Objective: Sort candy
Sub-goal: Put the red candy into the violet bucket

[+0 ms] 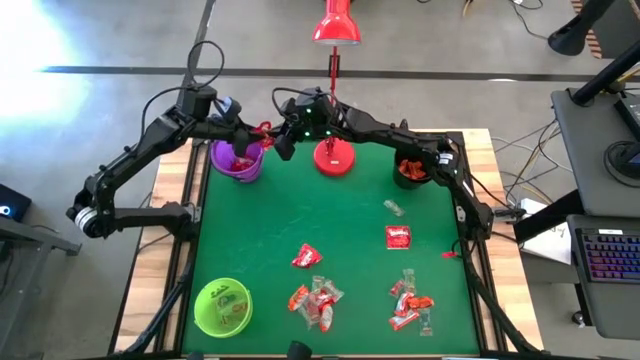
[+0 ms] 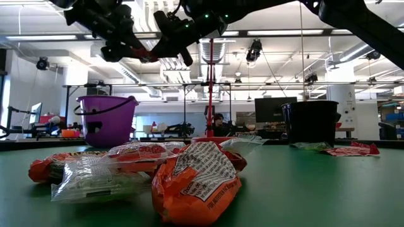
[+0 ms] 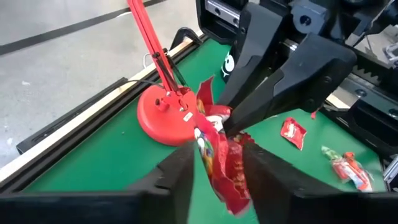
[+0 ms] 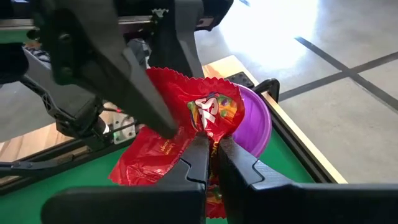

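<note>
Above, the left pincer [image 3: 214, 165] is closing around one red candy packet [image 4: 186, 130] that the right pincer clenches over one purple bucket [image 1: 238, 160].

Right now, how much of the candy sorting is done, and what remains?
Some wrapped candy already lies inside the purple plastic bucket at the far left. In hand: both hands meet above it on one red candy packet; the right hand is shut on it, and the left hand has its fingers around it. Left: many loose wrapped sweets on the green mat's near half.
</note>
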Controlling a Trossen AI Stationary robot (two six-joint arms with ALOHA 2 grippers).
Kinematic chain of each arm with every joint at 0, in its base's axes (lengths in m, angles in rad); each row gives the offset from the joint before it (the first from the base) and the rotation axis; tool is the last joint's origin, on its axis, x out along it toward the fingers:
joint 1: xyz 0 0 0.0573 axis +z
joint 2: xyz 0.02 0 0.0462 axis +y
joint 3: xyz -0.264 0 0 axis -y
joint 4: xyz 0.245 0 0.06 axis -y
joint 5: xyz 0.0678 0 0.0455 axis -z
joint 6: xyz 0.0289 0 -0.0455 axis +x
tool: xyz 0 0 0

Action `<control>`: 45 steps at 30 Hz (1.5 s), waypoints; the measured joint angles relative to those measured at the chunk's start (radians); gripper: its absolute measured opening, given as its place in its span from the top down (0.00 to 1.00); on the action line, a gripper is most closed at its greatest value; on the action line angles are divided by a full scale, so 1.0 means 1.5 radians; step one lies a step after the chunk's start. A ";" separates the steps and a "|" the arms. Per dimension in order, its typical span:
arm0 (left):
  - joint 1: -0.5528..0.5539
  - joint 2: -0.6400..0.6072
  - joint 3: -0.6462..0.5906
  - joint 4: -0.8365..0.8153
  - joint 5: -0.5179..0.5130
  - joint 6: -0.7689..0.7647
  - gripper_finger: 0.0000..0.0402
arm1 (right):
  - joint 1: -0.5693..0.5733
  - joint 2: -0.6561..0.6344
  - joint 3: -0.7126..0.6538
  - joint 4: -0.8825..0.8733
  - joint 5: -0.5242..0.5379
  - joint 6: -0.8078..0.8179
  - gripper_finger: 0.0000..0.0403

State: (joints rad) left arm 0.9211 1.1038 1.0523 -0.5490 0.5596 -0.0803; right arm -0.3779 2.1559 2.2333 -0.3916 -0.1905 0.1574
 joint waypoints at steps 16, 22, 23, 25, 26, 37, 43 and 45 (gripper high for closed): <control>0.000 -0.002 0.000 -0.002 -0.001 0.027 0.99 | -0.002 -0.002 0.000 0.003 -0.013 0.049 0.77; 0.011 -0.012 0.000 -0.079 -0.015 0.076 1.00 | -0.002 -0.005 0.000 -0.028 -0.013 0.046 0.64; 0.014 -0.015 0.000 -0.103 -0.032 0.090 1.00 | -0.002 -0.006 0.000 -0.042 -0.013 0.046 0.63; 0.022 -0.021 0.000 -0.156 -0.072 0.123 1.00 | -0.002 -0.007 0.000 -0.080 -0.013 0.046 0.61; 0.025 -0.024 0.000 -0.181 -0.094 0.140 1.00 | -0.002 -0.008 0.000 -0.101 -0.013 0.046 0.60; 0.041 -0.030 0.000 -0.317 -0.281 0.237 1.00 | 0.000 -0.009 0.000 -0.352 -0.013 0.047 0.63; 0.042 -0.030 0.000 -0.318 -0.367 0.269 0.99 | 0.004 -0.009 0.000 -0.419 -0.013 0.047 0.64; 0.042 -0.029 0.000 -0.318 -0.367 0.275 0.96 | 0.007 -0.009 0.000 -0.432 -0.012 0.047 0.64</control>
State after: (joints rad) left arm 0.9836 1.0597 1.0523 -1.0256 0.0093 0.3325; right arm -0.3674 2.1422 2.2333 -1.0395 -0.2092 0.2283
